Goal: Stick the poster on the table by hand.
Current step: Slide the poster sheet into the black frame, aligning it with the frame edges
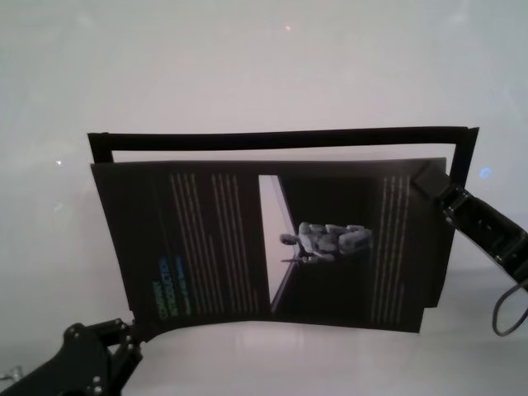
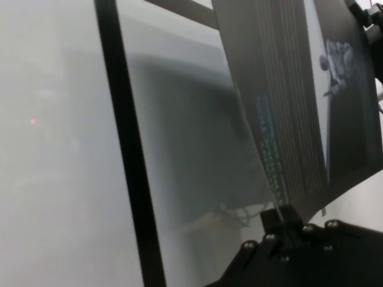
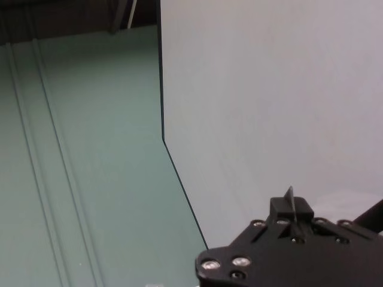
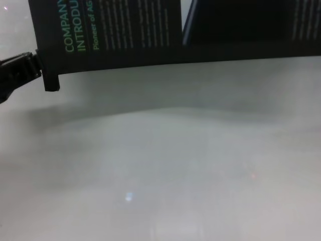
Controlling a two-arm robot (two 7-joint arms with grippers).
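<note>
The poster (image 1: 272, 239) is a large black sheet with a yellow-green heading, columns of white text and a pale stripe. It hangs curved above the pale table (image 1: 247, 66). My left gripper (image 1: 132, 328) is shut on its near left corner, and the pinch shows in the left wrist view (image 2: 281, 218) and the chest view (image 4: 47, 75). My right gripper (image 1: 433, 181) is shut on the far right corner. In the right wrist view (image 3: 291, 206) a thin sheet edge sits between its fingers. The poster's lower edge shows in the chest view (image 4: 150, 35), off the table.
A thin black rectangular outline (image 1: 280, 139) lies on the table behind and around the poster's far edge; one side shows in the left wrist view (image 2: 128, 155). A cable loop (image 1: 507, 318) hangs from my right arm. Bare table lies in front (image 4: 165, 165).
</note>
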